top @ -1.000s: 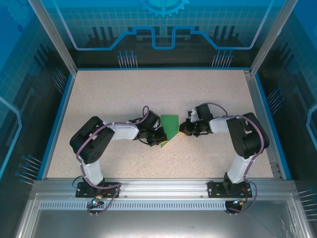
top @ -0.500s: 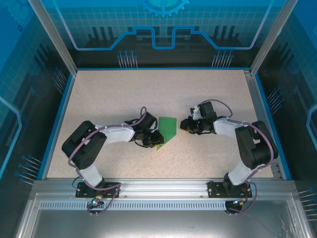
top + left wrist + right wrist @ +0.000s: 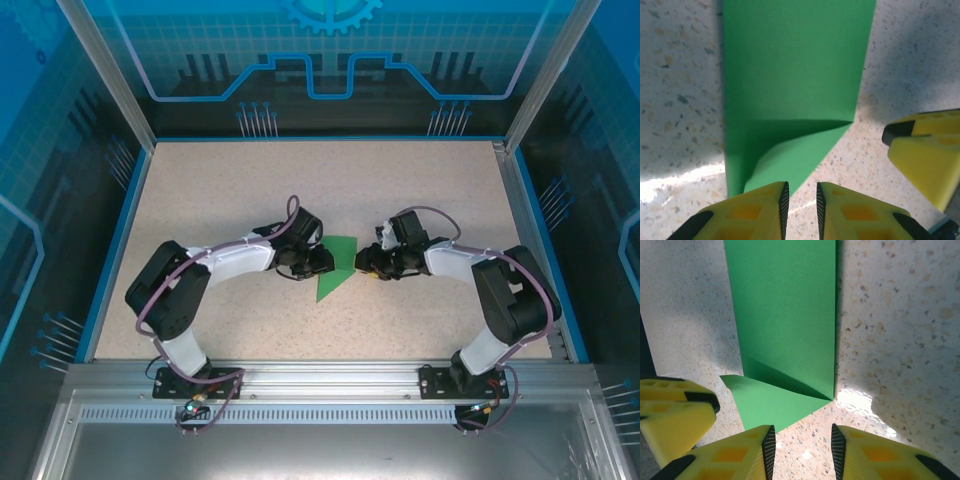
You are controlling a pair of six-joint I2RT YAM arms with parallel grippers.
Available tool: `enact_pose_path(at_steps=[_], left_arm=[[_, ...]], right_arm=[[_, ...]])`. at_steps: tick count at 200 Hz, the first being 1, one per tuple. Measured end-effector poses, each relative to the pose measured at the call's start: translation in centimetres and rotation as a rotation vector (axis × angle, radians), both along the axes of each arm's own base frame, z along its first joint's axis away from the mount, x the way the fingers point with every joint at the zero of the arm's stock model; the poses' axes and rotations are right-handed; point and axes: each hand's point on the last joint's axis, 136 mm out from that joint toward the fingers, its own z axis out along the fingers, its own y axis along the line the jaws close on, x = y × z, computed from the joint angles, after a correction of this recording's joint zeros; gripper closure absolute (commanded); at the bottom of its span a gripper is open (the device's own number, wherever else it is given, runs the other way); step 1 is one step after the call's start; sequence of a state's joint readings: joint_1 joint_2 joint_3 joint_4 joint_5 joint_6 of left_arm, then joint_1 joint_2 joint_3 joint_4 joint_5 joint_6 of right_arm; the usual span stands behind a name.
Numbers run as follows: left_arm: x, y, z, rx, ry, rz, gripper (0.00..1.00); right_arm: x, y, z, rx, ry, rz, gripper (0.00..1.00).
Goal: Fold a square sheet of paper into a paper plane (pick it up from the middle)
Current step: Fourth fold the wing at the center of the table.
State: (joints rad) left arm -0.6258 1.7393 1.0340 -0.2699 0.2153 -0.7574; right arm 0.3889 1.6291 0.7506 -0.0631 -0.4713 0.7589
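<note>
The square sheet of paper (image 3: 338, 262) is bright green and lies flat mid-table, folded into a narrow band. Its near corner is turned in to a point. My left gripper (image 3: 322, 264) sits at the paper's left edge and my right gripper (image 3: 361, 262) at its right edge, facing each other. In the left wrist view the sheet (image 3: 790, 75) fills the upper middle. The left gripper (image 3: 800, 202) stands slightly open over bare table, one finger overlapping the folded corner. In the right wrist view the sheet (image 3: 785, 315) lies ahead. The right gripper (image 3: 800, 445) is open, with only table between its pads.
The speckled table (image 3: 230, 190) has a blue raised rim (image 3: 112, 250) and metal posts at its far corners. A finger of the right gripper (image 3: 925, 150) reaches into the left wrist view. A left gripper finger (image 3: 670, 415) shows in the right wrist view.
Both grippers have opened from shut and let go of the paper. The left gripper moved slightly away from the near edge, and the sheet's folded point now lies uncovered on the table.
</note>
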Motion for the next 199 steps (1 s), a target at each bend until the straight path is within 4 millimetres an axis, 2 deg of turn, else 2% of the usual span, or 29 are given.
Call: enact_pose_path(at_steps=[51,119,199], left_arm=[[1.0,1.0,-2.0,0.066,0.022,0.028,0.78],[1.0,2.0,-3.7,0.118,0.045,0.027,0.79],[1.0,2.1,-3.7,0.127,0.035,0.008,0.80]], right_arm=[[-0.4,0.7,-0.8,-0.011,0.030,0.014,0.60],[0.0,0.9,-1.8,-0.018,0.094,-0.037,0.62],[0.5,1.4,-1.9,0.010,0.128,-0.078,0.63]])
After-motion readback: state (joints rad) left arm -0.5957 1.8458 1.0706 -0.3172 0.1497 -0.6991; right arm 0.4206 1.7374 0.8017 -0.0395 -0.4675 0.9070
